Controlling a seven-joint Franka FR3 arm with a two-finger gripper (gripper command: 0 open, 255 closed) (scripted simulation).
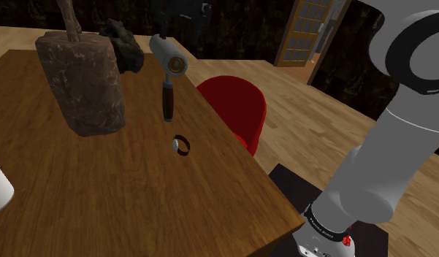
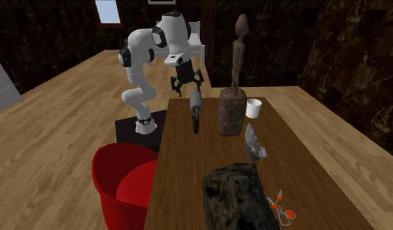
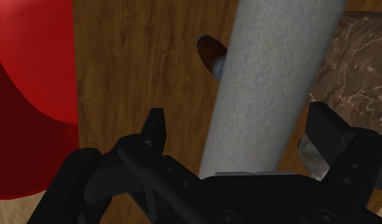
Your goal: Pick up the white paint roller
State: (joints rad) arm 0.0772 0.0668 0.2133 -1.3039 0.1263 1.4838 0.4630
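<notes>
- Grey roller (image 1: 169, 57), dark handle (image 1: 167, 98), standing upright on wooden tabletop (image 1: 137, 190), near brown block (image 1: 82, 80), on its right in shoulder view.
- Black gripper (image 3: 240, 124) open, straddling roller, not touching it.

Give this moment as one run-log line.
phase: pre-grasp | pale grey cylindrical paint roller: standing upright on brown wooden table | black two-finger gripper: open, straddling roller, no contact
</notes>
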